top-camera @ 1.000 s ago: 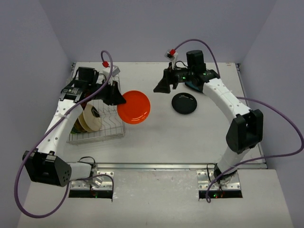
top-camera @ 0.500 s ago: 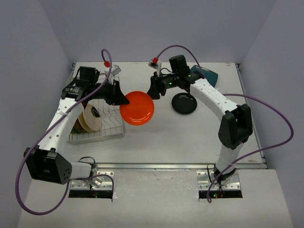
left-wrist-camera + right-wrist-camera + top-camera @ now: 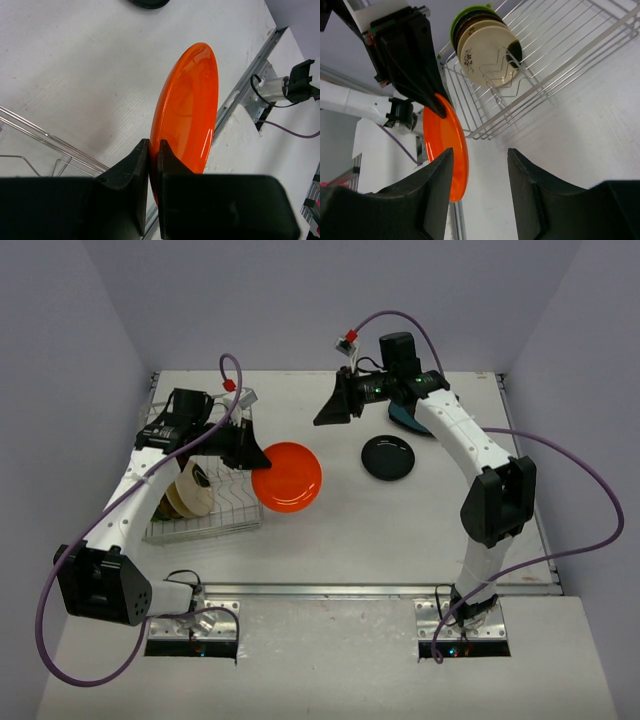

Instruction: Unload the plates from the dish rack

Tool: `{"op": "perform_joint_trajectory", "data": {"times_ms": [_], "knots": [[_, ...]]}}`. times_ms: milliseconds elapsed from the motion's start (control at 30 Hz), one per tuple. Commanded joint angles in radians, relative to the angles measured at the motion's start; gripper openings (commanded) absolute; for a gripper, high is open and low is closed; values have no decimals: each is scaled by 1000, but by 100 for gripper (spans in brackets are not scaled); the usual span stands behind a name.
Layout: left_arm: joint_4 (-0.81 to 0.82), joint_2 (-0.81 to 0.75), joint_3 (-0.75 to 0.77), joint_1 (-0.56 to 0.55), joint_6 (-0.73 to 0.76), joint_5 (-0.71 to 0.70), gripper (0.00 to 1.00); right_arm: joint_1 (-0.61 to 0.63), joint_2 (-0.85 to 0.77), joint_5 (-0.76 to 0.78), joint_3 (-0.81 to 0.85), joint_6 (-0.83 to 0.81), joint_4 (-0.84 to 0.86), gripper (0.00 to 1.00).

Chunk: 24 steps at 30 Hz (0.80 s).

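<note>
My left gripper (image 3: 252, 454) is shut on the rim of an orange plate (image 3: 287, 477), which hangs slightly tilted over the table just right of the dish rack (image 3: 205, 512). In the left wrist view the fingertips (image 3: 141, 150) pinch the orange plate (image 3: 187, 110). Several plates (image 3: 186, 490) stand upright in the rack. My right gripper (image 3: 328, 416) hovers above and right of the orange plate. It is open with nothing between its fingers (image 3: 480, 155). The orange plate (image 3: 445, 147) shows past its left finger, with the rack (image 3: 555, 65) and its plates (image 3: 487, 55) beyond.
A black plate (image 3: 388, 457) lies flat on the table at the right. A teal plate (image 3: 404, 421) behind it is partly hidden by the right arm. Metal mounting rails (image 3: 330, 590) run along the near table edge.
The right gripper swung left toward the orange plate, narrowed its jaws, then rose slightly. The left gripper carried the orange plate a little right and nearer.
</note>
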Motion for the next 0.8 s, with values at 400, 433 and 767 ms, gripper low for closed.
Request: {"op": "perform_joint_trajectory", "data": {"times_ms": [400,433,767], "knots": [[67,-13,31,-9,-21,71,0,145,24,64,15,-370,-315,42],[68,-14,31,-9,-22,69,0,146,23,75,7,-368,-311,38],[87,-57,24,-7,-95,-176,100,36,25,126,-18,-203,-242,0]]}}
